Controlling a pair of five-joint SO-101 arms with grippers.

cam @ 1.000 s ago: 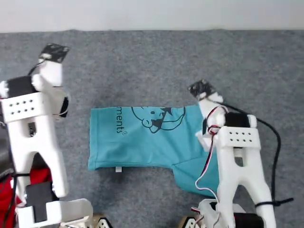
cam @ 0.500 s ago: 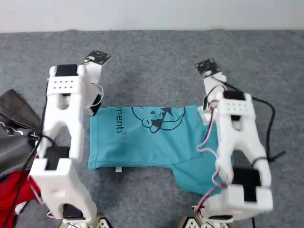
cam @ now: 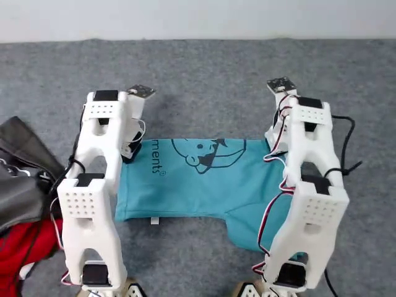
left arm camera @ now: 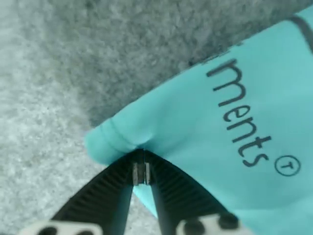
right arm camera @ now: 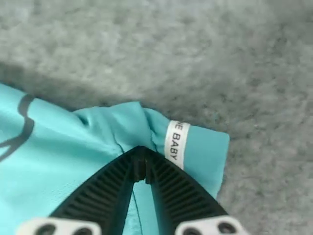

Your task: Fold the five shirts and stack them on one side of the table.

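Your teal shirt (cam: 198, 179) lies flat mid-frame on the grey tabletop (cam: 204, 74), print up, one sleeve jutting toward the lower right; your left gripper (left arm camera: 141, 172) has its fingers pinched tight on the shirt's upper-left corner; your right gripper (right arm camera: 141, 169) grips the upper-right corner the same way, fingers closed on the cloth just beside a small white label (right arm camera: 177, 141); at the frame's left edge a dark garment (cam: 21, 176) and a red garment (cam: 25, 247) lie heaped.
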